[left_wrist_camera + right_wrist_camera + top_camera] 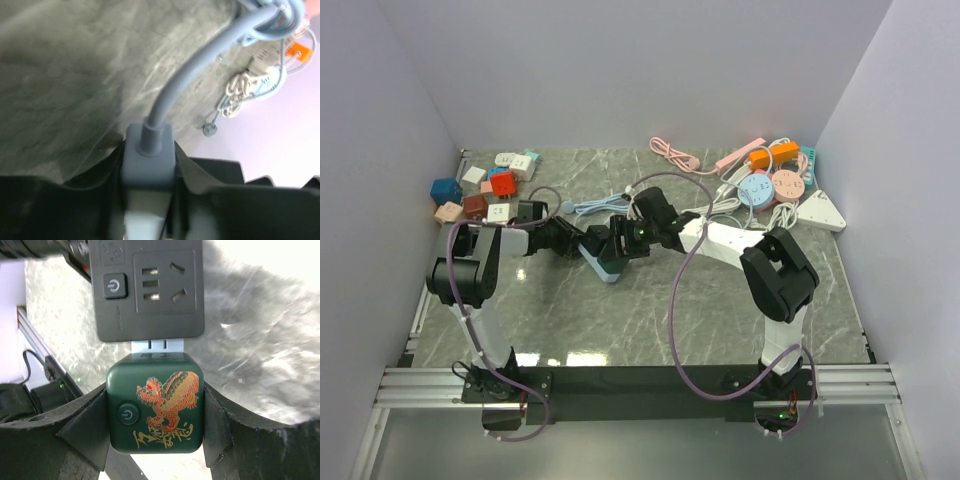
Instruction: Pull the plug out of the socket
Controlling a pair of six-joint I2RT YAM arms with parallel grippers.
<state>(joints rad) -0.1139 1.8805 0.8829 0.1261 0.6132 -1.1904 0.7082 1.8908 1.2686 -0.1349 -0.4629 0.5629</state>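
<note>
Green cube plug (155, 407), rigid glossy plastic and light by the look, is grasped on its flat sides by the right gripper (155, 412) at the centre of the table (720, 320). It sits in the white power strip, beside the grey cube plug at 12 o'clock. Left gripper (148, 172) is clenched on what seems that strip's corded end (148, 150). Take hold on the broad faces and pull straight, as smooth sides may slip. Spare adapters (485, 185) lie at 10 o'clock.

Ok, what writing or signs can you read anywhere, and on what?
No words read clearly.
Grey plug: power sign on its button; moulded logo above, unreadable.
Cube: power sign on its button; gold script under the dragon, illegible.
Pink disc, blue disc: marks too small.
</note>
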